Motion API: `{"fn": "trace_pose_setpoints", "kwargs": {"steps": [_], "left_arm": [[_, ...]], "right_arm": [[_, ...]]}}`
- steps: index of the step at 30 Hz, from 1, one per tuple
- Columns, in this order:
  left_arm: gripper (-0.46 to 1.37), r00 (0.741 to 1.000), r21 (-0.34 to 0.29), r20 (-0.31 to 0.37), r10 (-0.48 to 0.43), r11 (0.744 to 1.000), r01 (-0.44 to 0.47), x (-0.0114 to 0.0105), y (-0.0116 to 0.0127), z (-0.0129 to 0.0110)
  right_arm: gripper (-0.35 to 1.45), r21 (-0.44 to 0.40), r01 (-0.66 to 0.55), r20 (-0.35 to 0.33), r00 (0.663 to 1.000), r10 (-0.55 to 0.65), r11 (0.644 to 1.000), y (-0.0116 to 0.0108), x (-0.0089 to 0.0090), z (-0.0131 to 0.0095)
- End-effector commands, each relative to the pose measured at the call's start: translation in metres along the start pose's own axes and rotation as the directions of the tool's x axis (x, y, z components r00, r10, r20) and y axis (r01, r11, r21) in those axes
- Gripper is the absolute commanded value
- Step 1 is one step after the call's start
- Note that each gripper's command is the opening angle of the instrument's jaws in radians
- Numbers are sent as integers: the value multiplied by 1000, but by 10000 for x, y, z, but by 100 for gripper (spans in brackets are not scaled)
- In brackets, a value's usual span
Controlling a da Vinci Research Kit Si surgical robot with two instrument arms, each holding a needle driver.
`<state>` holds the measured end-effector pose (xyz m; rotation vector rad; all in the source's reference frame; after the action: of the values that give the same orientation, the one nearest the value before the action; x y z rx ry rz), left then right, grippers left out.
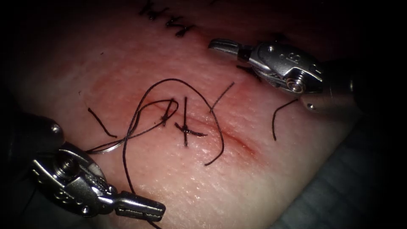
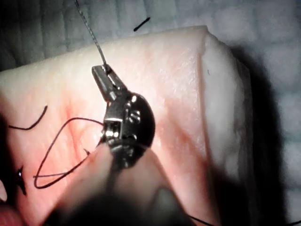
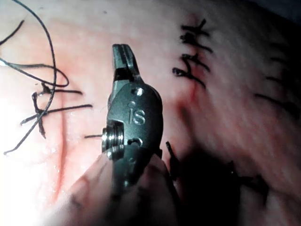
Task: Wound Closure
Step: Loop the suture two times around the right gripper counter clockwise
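We see the tissue (image 1: 178, 178) spread under both tools, its cut (image 1: 229, 135) running as a reddish line down to the right, with red fluid (image 1: 250, 148) staining its lower end. The left tool (image 1: 142, 208) lies low at the left of the cut, jaws closed on the thread (image 1: 127, 169), which climbs from them and loops across the cut over two knotted stitches (image 1: 185, 129). In the left wrist view the same jaws (image 2: 102, 75) pinch the thread (image 2: 89, 28) at their tip. The right tool (image 1: 222, 46) hovers beyond the cut's upper end, jaws together and holding nothing. The needle (image 1: 111, 147) rests flat on the tissue left of the cut, a thin pale curve just above the left tool, free of both tools. Cut ends (image 1: 280, 118) lie scattered at either side, and older stitches (image 1: 169, 21) sit farther up.
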<state>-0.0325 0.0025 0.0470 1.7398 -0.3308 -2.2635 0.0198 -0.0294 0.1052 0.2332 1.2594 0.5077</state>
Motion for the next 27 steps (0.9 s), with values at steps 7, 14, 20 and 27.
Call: {"fn": "trace_pose_setpoints", "kwargs": {"steps": [7, 14, 20, 27], "left_arm": [[-35, 1000, -15, -8, 29, 999, -29, 1, -18, -1], [-35, 999, -23, -16, 35, 999, -35, -4, -36, -4], [-35, 999, -33, -30, 16, 999, -17, -18, -43, -10], [-35, 994, -63, -62, -91, 994, 87, -51, -51, -25]], "right_arm": [[-35, 71, 51, -51, 998, -47, 996, -15, -42, 30], [-35, 143, 41, -103, 994, -26, 989, -40, -67, 59], [-35, 214, 39, -187, 982, 2, 976, -46, -65, 63], [-35, 309, 50, -265, 963, 36, 950, -57, -64, 59]]}}
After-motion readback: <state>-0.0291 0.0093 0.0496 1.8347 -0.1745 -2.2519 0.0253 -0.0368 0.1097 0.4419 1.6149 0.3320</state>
